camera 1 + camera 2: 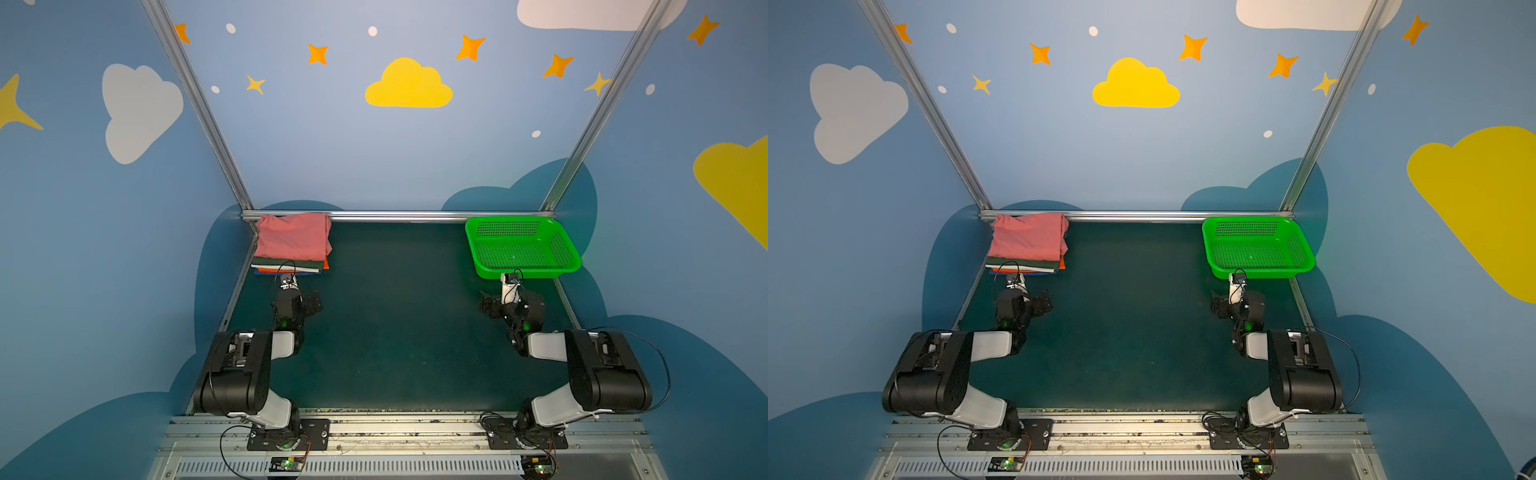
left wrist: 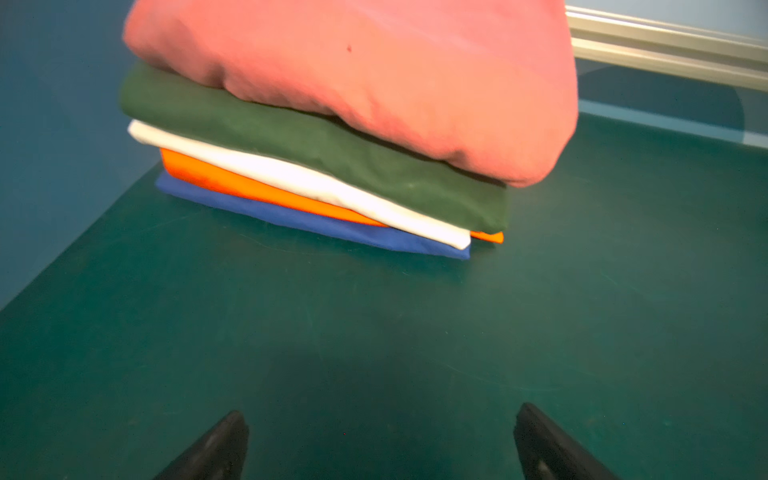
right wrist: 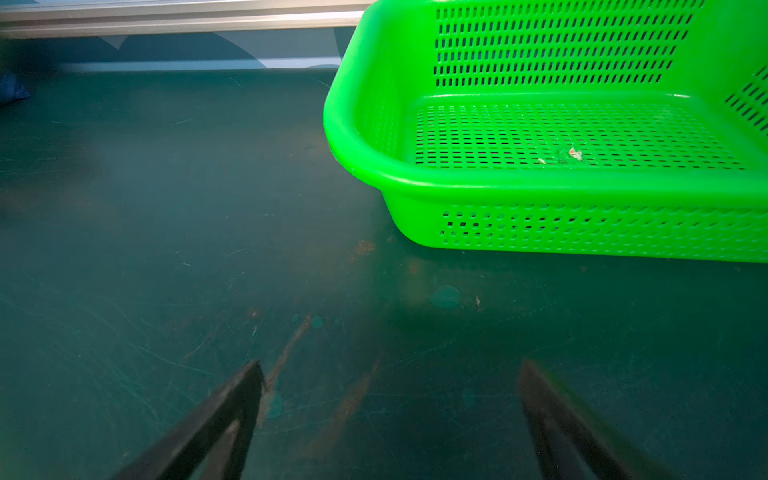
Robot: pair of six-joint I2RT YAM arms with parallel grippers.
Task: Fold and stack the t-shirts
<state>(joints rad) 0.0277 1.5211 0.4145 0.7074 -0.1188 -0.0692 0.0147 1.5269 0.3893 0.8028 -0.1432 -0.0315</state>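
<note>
The t-shirts lie folded in one stack in the table's back left corner. A salmon-pink t-shirt (image 1: 293, 237) (image 1: 1030, 237) (image 2: 374, 70) is on top. Below it lie a dark green one (image 2: 316, 153), a white one (image 2: 299, 178), an orange one (image 2: 232, 183) and a blue one (image 2: 316, 226). My left gripper (image 2: 382, 415) hangs open just in front of the stack, over bare table, touching no cloth. Over bare table just in front of the basket, my right gripper (image 3: 390, 368) is open too, and it holds nothing.
A green perforated plastic basket (image 1: 528, 272) (image 1: 1262, 273) (image 3: 582, 187) stands at the back right with only small scraps inside. A metal rail (image 1: 395, 216) runs along the table's back edge. Both arms are folded back near the table's sides, their bases at the front edge.
</note>
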